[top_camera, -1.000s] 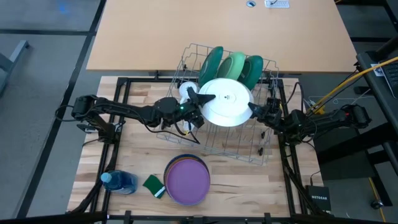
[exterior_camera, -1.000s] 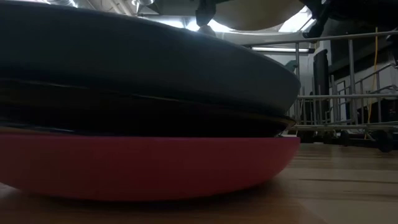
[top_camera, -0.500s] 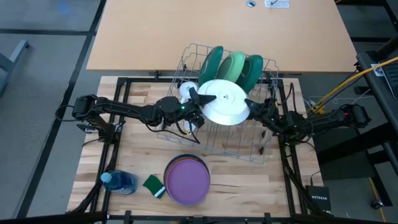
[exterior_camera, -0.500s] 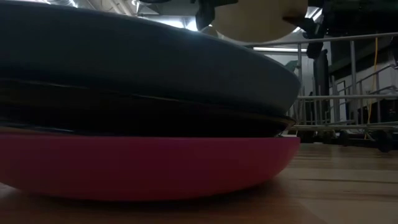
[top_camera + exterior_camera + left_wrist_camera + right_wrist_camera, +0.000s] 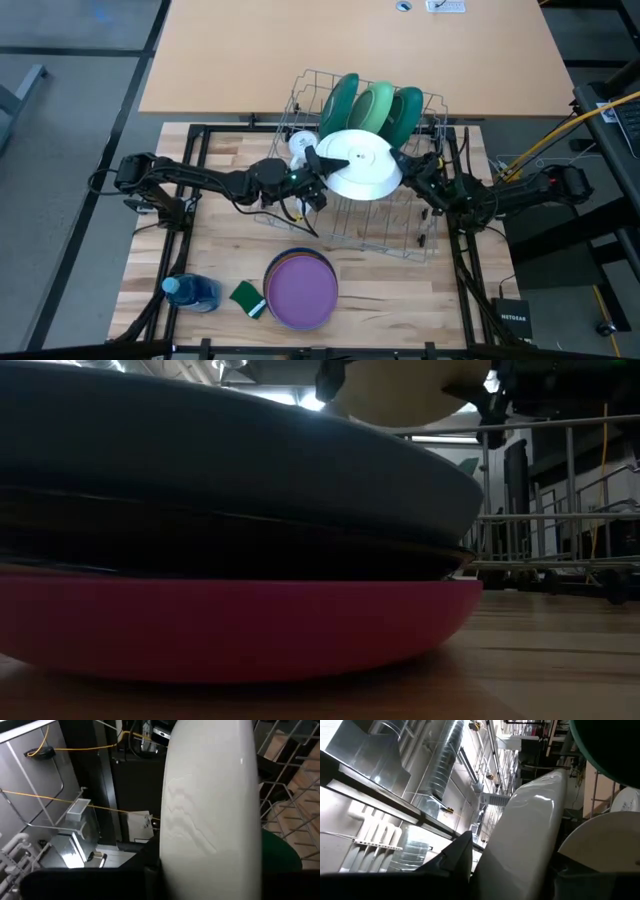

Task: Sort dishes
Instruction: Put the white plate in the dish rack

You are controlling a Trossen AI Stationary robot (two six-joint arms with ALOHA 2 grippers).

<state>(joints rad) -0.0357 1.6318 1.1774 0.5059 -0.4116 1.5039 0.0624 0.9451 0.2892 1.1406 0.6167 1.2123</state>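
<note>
A white plate hangs tilted above the wire dish rack, held between my two grippers. My left gripper is shut on its left rim and my right gripper part open around its right rim. Three green plates stand on edge in the rack's far end. A stack of plates with a purple one on top lies on the table's near side and fills the low view, its bottom plate red. My left gripper pinches the white plate's left rim between its two fingers, coming level from the table's left. The plate is lifted clear of the rack and tilted. My right gripper has the plate's right rim between its fingers, coming from the table's right and slanting a little upward.
A white mug sits about midway along the rack's left side, just behind my left gripper. A green sponge and a blue container lie left of the stack. A bare tan tabletop stretches beyond the rack.
My right gripper has rolled and shifted slightly toward the far edge. The white plate has tipped between the grippers: from above it shows as a narrower oval, and in the low view its near edge hangs lower.
</note>
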